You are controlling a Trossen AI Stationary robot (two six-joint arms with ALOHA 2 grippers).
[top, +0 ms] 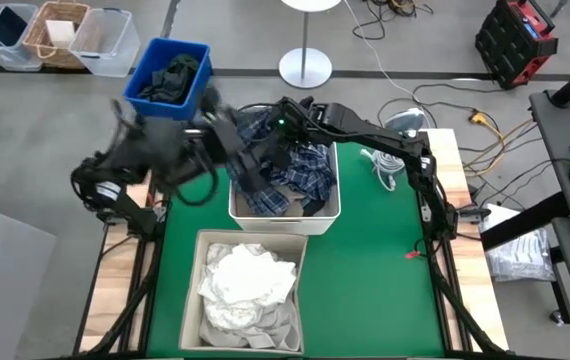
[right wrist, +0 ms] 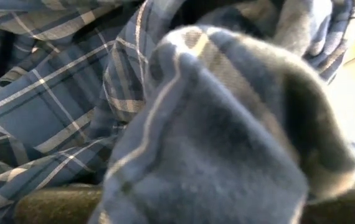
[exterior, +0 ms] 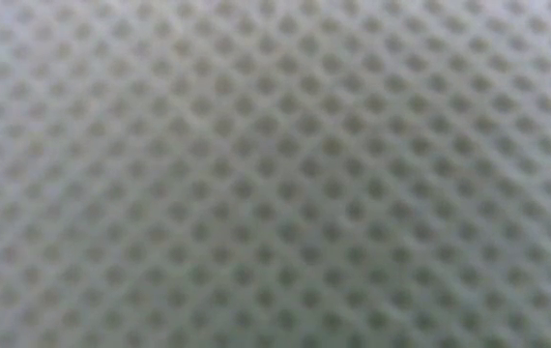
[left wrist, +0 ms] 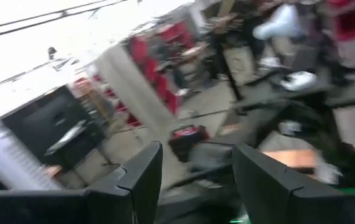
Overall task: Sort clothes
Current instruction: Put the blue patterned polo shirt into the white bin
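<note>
Two of the four views barely help: the low view is filled edge to edge by a grey-white dotted mesh fabric [exterior: 275,174] pressed against the lens, and the left wrist view is smeared, showing only blurry room behind that arm's two dark fingers [left wrist: 141,180], which stand apart with nothing between them. From above, the left gripper [top: 227,140] is a dark blur at the far left edge of the white rectangular bin [top: 333,212], near the blue plastic bin [top: 197,52] with dark green cloth in it.

That white bin holds the blue-and-white plaid shirt [top: 300,175], soft and crumpled, its folds spilling over the far rim. The right gripper [top: 287,122] sits on the shirt at the bin's far side; its fingers are buried in fabric, so can't tell how open they are. Its wrist view is all plaid [right wrist: 47,106], with a fuzzy bunched fold up close.

Nearer on the green table mat [top: 385,290], a beige box [top: 197,330] holds a rumpled white garment [top: 245,280] over a greyish one [top: 275,325]
</note>
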